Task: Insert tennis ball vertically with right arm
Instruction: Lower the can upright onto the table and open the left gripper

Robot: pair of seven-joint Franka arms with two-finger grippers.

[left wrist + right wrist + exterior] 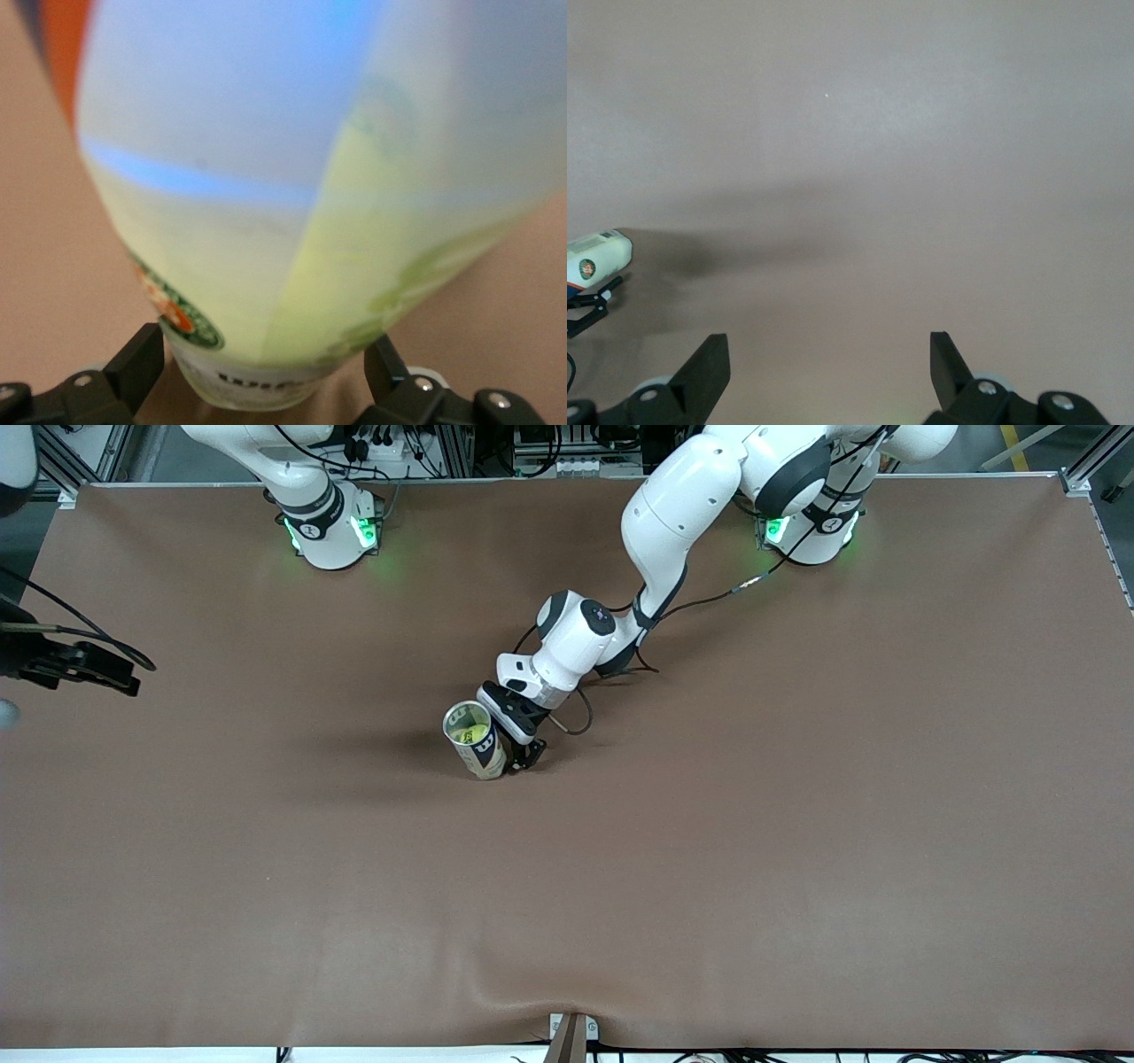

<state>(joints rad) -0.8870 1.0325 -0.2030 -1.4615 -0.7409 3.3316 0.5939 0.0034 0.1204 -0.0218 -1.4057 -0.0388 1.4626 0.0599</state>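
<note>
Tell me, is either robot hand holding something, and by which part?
Nothing is gripped. The left gripper stands open around the base of the tennis ball can; the right gripper waits open and empty over bare table.

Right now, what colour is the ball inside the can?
Yellow-green ball inside the can, clearest in the front view.

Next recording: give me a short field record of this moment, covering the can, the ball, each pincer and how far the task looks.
can: tennis ball can standing on the brown table, mouth up
ball: yellow-green tennis ball visible inside the can
left pincer: left pincer down beside the can, fingers open either side of it, no squeeze visible
right pincer: right pincer open and empty over bare table at the right arm's end, waiting
task stage: ball appears to be already in the upright can
</note>
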